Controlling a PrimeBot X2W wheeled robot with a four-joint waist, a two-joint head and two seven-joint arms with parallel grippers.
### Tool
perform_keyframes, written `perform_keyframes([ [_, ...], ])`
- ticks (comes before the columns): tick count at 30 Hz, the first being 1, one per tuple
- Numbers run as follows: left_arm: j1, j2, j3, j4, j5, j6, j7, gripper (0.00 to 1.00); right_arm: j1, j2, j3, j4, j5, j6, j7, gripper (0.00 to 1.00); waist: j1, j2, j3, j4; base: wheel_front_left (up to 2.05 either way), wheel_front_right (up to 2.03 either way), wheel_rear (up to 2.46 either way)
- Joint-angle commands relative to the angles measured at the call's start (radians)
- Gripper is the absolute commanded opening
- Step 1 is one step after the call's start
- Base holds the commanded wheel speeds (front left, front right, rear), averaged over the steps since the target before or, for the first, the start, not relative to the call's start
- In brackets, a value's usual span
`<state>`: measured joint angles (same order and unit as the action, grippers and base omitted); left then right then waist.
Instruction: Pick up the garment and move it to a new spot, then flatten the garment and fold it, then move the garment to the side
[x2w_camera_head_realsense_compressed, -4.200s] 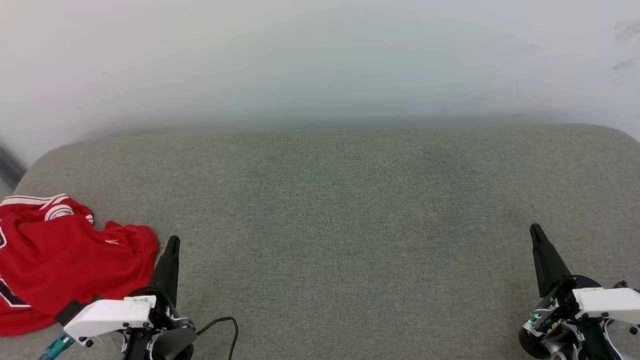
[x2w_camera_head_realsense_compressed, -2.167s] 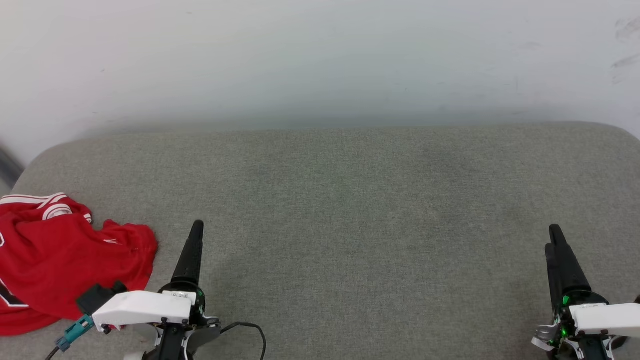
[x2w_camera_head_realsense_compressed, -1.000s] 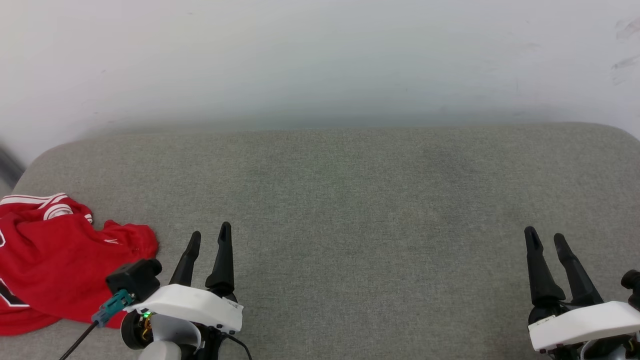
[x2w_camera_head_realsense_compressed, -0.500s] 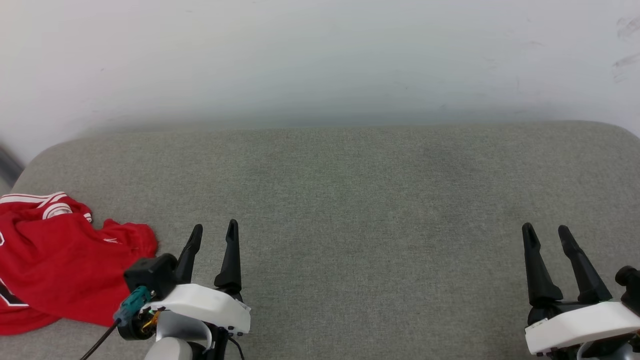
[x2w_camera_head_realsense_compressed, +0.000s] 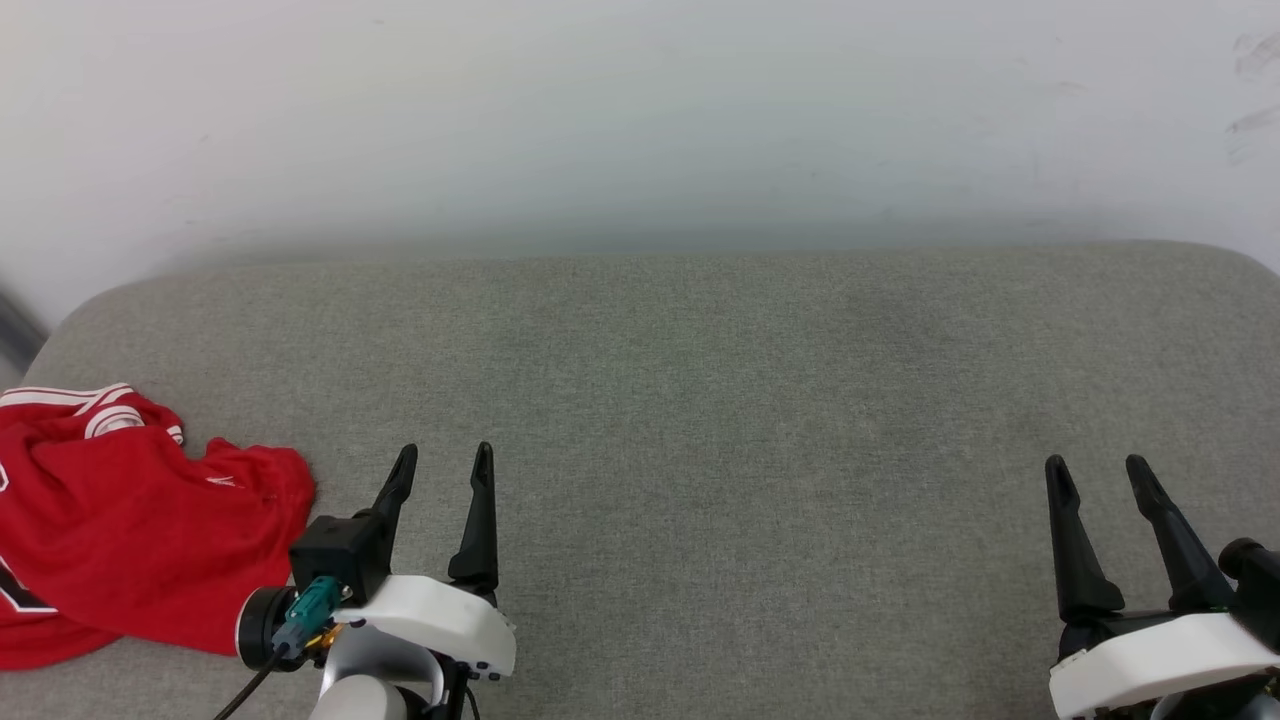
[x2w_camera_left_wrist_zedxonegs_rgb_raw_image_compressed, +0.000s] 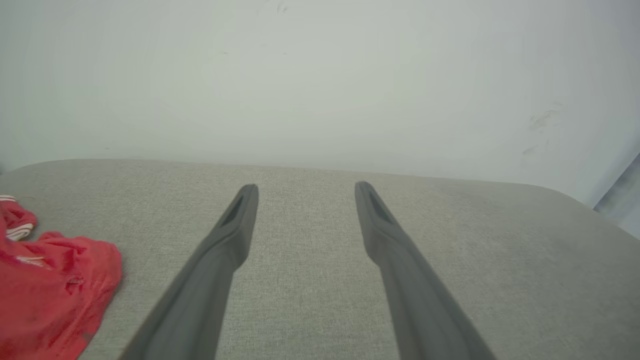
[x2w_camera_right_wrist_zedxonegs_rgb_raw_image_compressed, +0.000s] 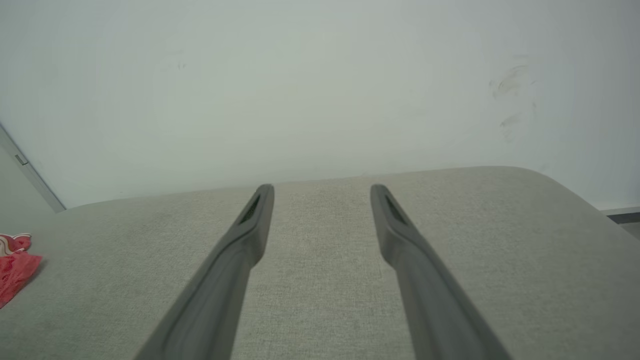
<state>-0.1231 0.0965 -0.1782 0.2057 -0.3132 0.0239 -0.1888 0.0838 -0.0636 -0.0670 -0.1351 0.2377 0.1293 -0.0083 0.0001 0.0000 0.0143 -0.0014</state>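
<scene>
the left gripper (x2w_camera_head_realsense_compressed: 445, 452) has two long, tapering black fingers (x2w_camera_left_wrist_zedxonegs_rgb_raw_image_compressed: 220, 260), each with a narrow slot just behind its rounded tip. they rise from a smooth white shell (x2w_camera_head_realsense_compressed: 430, 620) that has small dark screws (x2w_camera_head_realsense_compressed: 480, 672) along its near right edge. at the shell's left end sit a square black block (x2w_camera_head_realsense_compressed: 340, 548), a teal connector (x2w_camera_head_realsense_compressed: 312, 608) and a round black ring (x2w_camera_head_realsense_compressed: 255, 628). a thin black cable (x2w_camera_head_realsense_compressed: 245, 692) trails from the connector. below the shell is a pale grey rounded part (x2w_camera_head_realsense_compressed: 345, 702). well to the right of the shell, the right gripper (x2w_camera_head_realsense_compressed: 1095, 465) has the same black fingers, a white cover (x2w_camera_head_realsense_compressed: 1160, 660) and a black knob (x2w_camera_head_realsense_compressed: 1245, 558).

Plain test room: grey padded bench (x2w_camera_head_realsense_compressed: 700, 400) (fabric-covered) against a scuffed white wall (x2w_camera_head_realsense_compressed: 640, 120).
</scene>
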Motion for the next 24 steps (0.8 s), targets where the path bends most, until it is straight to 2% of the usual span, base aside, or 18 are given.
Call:
perform_keyframes([
  [1,-0.017,0.006,-0.004,-0.002,0.026,0.005,-0.011,1.00,0.005,0.001,-0.003,-0.019,-0.029,0.002,0.002,1.00,0.0000,0.0000,0.000,0.001,0.00,0.00,0.00],
  [14,-0.008,0.002,-0.015,0.015,0.112,0.020,-0.038,1.00,0.021,0.008,-0.007,-0.042,-0.136,0.002,0.008,1.00,-0.0001,0.0000,-0.001,0.006,0.00,0.00,0.00],
  [24,-0.005,-0.010,-0.006,0.021,0.165,0.015,-0.057,1.00,0.032,0.012,-0.011,-0.054,-0.199,0.002,0.000,1.00,-0.0001,0.0000,0.001,0.013,0.00,0.00,0.00],
])
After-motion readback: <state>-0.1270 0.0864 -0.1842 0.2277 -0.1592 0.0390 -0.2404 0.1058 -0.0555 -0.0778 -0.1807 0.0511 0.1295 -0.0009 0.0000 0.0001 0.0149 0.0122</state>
